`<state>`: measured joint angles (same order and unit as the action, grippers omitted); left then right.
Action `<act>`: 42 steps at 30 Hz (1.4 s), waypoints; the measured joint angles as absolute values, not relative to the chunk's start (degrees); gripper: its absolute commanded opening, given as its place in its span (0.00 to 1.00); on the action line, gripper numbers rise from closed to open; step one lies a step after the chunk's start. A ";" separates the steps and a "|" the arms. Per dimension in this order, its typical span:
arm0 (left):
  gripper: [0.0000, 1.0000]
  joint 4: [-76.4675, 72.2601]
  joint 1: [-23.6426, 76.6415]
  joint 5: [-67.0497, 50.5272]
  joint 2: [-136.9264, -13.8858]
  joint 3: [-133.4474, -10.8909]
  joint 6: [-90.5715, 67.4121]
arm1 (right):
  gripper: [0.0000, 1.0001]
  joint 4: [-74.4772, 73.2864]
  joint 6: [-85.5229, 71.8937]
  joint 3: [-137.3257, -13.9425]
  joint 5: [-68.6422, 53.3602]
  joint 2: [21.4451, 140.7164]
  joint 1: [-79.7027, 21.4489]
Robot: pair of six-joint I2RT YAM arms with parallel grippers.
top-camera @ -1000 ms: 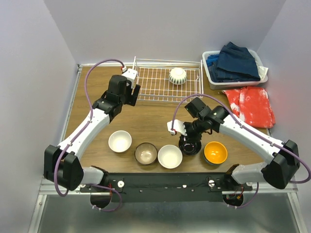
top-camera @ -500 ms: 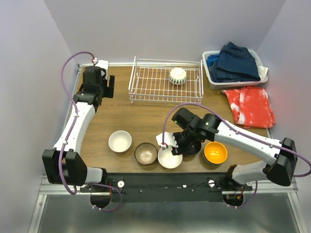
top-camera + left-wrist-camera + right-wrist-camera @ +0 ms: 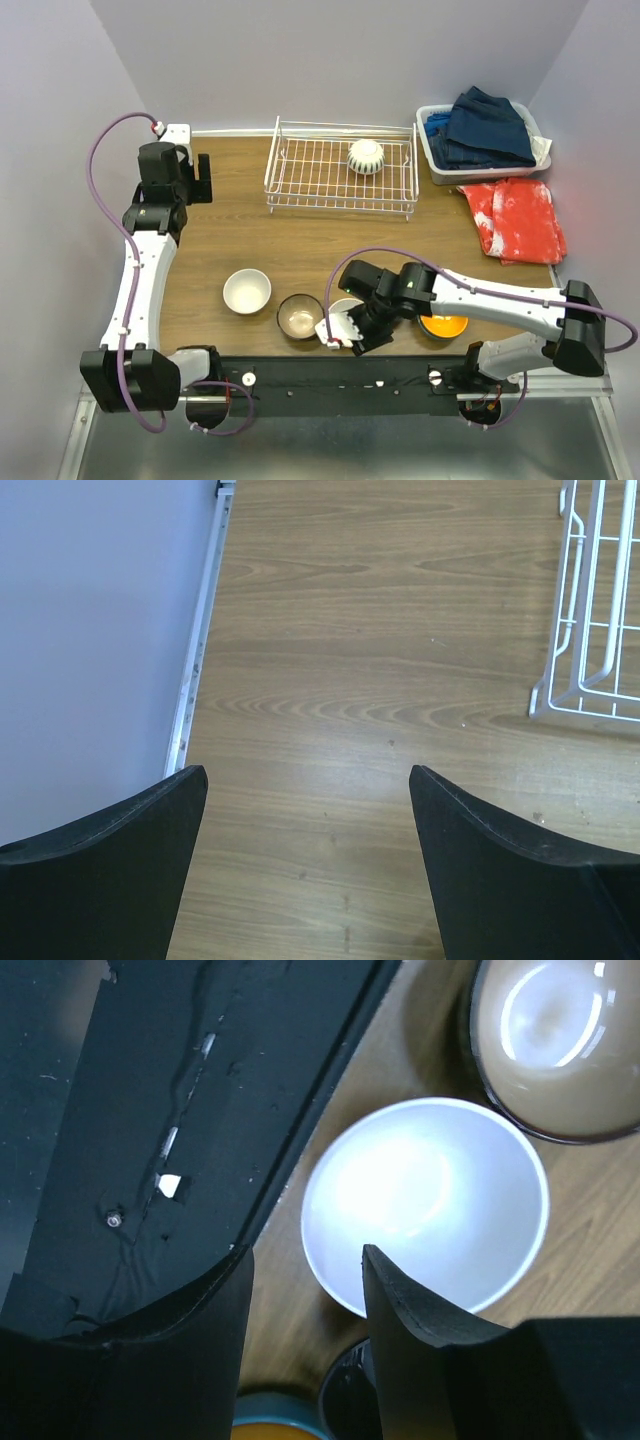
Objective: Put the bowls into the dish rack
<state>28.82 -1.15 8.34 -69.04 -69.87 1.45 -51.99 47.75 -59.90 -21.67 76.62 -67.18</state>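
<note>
Though masked overhead | right end effector [image 3: 305, 1256] straddles white bowl [image 3: 430, 1190] rim

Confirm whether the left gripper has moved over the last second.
Yes: the left gripper swung leftward, away from the dish rack's left edge.

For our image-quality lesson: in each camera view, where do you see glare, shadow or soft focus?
Right wrist view: glare washes the white bowl and streaks the brown bowl; right hand dark, soft-edged. Left wrist view: tabletop grain sharp, no glare; left hand a black silhouette. Top view: even light, only faint shadows.
</note>
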 measured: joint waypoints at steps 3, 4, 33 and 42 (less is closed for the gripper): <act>0.92 28.88 -1.78 8.16 -67.51 -68.93 1.41 | 0.54 -50.11 47.33 -58.19 -20.43 77.62 -68.90; 0.92 28.91 -1.80 8.12 -67.02 -68.60 1.41 | 0.54 -49.54 47.18 -57.76 -20.10 77.95 -69.43; 0.92 28.77 -2.63 5.98 -61.98 -63.55 -0.99 | 0.24 -39.79 45.58 -52.12 -13.45 80.93 -73.84; 0.92 28.86 -2.63 5.28 -60.34 -62.85 -1.54 | 0.01 -40.16 47.16 -52.03 -10.59 81.12 -74.06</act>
<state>28.86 -2.63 5.28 -60.34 -62.85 -1.54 -40.16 47.16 -52.03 -10.59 81.12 -74.06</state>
